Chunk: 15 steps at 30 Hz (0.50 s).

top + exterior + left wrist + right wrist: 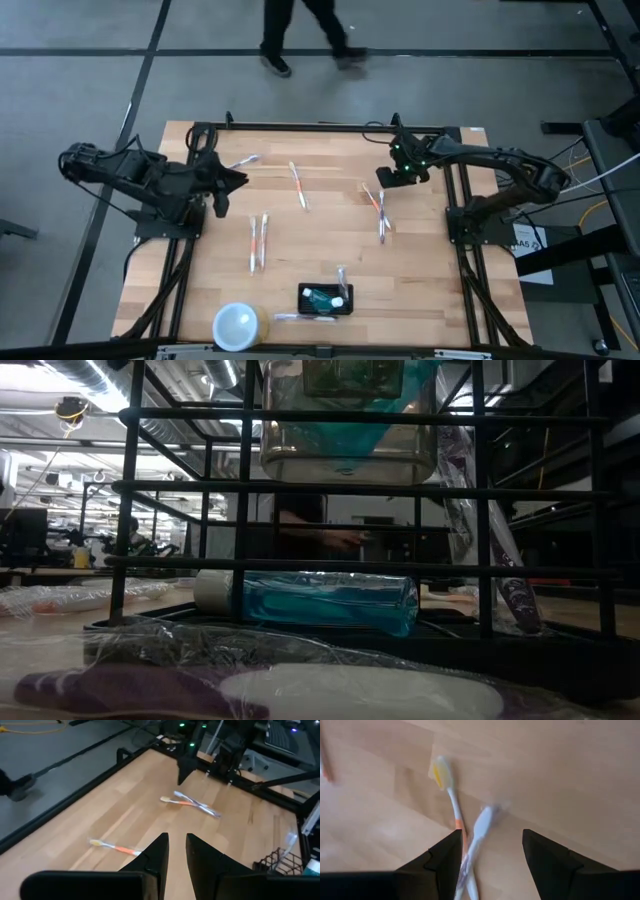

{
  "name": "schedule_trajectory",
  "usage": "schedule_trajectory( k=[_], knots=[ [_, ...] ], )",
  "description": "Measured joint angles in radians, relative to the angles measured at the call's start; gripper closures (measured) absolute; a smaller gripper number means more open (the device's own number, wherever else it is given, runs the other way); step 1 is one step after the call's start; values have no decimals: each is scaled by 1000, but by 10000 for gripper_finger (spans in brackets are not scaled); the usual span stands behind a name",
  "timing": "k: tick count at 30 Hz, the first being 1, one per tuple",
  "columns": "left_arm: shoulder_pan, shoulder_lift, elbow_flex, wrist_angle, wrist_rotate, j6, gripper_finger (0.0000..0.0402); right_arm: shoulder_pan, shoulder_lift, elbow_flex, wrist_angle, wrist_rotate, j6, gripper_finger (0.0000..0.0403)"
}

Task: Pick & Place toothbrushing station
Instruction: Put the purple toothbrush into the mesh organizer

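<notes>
We find the toothbrushing station, a small black slotted holder, standing on the wooden surface close to its near edge, about midway between the two arms' bases. Something teal and one upright toothbrush already sit in it, and another wrapped brush lies just beside it on the side of the round white-topped cup. So we judge the filling barely begun: most brushes are still loose on the surface. A pair lies side by side nearer the left arm, a single one rests farther back near the middle, another lies by the far left, and a crossed pair lies toward the right arm.

The right tool hangs just over the far end of that crossed pair; in its wrist view its fingers stand wide apart with the orange-necked brush and the pale one between and just ahead of them, nothing gripped. From there the station is well apart, nearer the front edge and toward the middle.

The left tool waits at the left side, its fingers nearly together with only a narrow gap and nothing between them. The station lies well away from it as well, toward the front edge.

What we think is left: take a brush from the crossed pair, carry it to the holder, then the rest.
</notes>
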Motion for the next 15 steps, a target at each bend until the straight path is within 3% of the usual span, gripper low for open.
schedule_trajectory(
  k=[6, 15],
  knots=[
    [15, 0, 0, 11, 46, 0, 341, 0, 109, 0, 58, 17, -20, 193],
    [15, -1, 0, 14, 53, -1, 341, 24, 171, 0, 135, 29, 21, 209]
  ],
)
